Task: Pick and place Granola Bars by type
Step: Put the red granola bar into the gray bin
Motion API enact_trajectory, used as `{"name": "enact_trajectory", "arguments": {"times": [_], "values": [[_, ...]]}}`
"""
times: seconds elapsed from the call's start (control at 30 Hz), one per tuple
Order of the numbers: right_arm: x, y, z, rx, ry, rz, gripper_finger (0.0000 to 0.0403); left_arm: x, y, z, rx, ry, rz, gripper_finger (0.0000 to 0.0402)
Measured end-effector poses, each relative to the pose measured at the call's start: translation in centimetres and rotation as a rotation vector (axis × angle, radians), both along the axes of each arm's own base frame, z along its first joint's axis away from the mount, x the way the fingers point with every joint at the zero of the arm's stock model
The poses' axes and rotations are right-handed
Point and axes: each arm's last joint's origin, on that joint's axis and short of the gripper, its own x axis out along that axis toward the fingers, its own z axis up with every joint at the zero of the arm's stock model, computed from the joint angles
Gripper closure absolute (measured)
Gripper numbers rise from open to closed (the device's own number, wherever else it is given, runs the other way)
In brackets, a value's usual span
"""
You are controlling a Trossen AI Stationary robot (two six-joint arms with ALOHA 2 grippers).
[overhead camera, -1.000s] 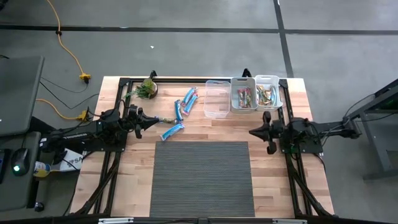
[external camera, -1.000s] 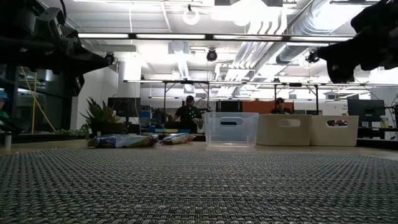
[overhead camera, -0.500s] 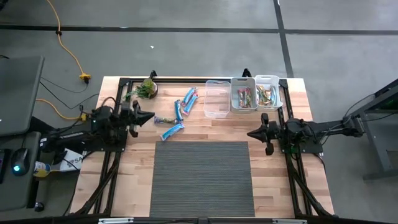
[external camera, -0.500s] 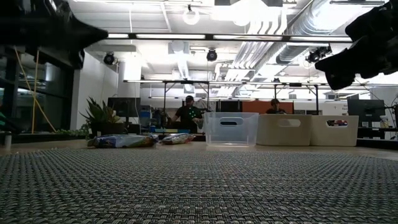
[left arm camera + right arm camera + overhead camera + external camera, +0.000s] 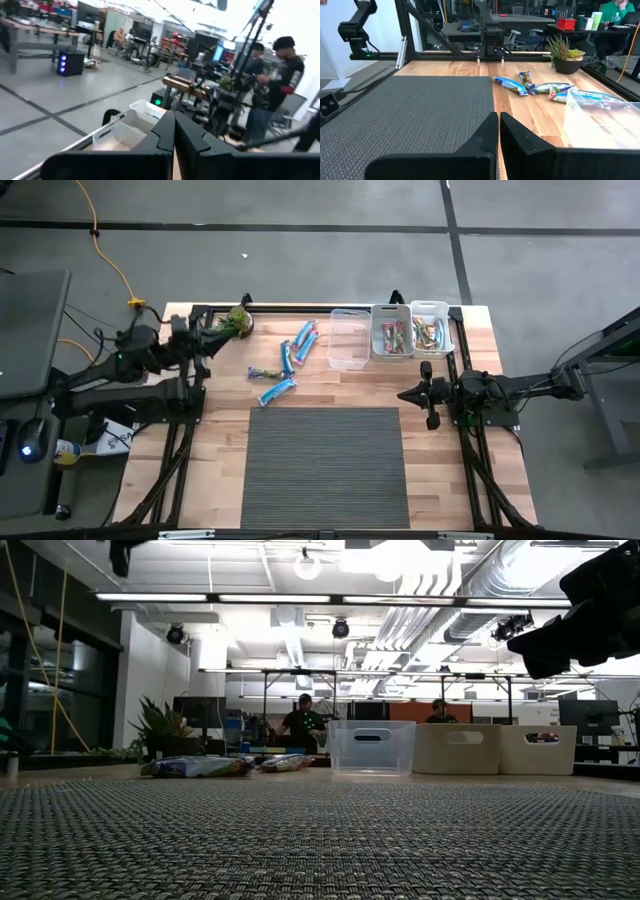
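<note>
Several blue-wrapped Granola Bars (image 5: 287, 357) lie flat on the wood at the far left of the table, also seen in the right wrist view (image 5: 512, 85) and in the low view (image 5: 195, 767). More bars fill two white bins (image 5: 392, 333) at the far right. My left gripper (image 5: 222, 330) is shut and empty, raised high over the table's far left corner next to the potted plant (image 5: 238, 322); its fingers (image 5: 174, 131) point level. My right gripper (image 5: 405, 393) is shut and empty, low at the table's right side, pointing level toward the bars.
A clear plastic bin (image 5: 349, 340) stands left of the two white bins (image 5: 463, 748). A grey woven mat (image 5: 325, 465) covers the table's near middle. Dark frame rails (image 5: 300, 308) run along the table's far edge. People stand in the room beyond.
My left gripper has risen steeply from just above the bars, drawing back toward the table's far left corner and rolling somewhat; in the low view it has gone out through the top of the picture. It stays shut and empty. The bars have not moved.
</note>
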Motion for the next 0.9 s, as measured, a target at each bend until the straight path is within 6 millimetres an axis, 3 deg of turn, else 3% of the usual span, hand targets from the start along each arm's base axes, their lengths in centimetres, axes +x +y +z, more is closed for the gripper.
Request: {"name": "enact_trajectory", "arguments": {"times": [0.17,0.33,0.53,0.73,0.9], "values": [[0.0,0.0,0.0,0.002,0.000,0.000,0.0402,2.2,0.5,3.4,-0.056,0.115,0.005,0.0401],[0.0,0.0,0.0,0.002,0.000,0.000,0.0402,4.9,1.3,4.7,-0.188,0.402,0.041,0.0401],[0.0,0.0,0.0,0.003,0.000,0.000,0.0402,7.8,2.1,4.4,-0.416,0.666,0.162,0.0401],[0.0,0.0,0.0,0.003,0.001,0.000,0.0402,11.3,3.0,3.6,-0.533,0.710,0.229,0.0401],[0.0,0.0,0.0,0.003,0.000,0.000,0.0402,14.1,5.4,1.9,-0.592,0.728,0.308,0.0401]]}}
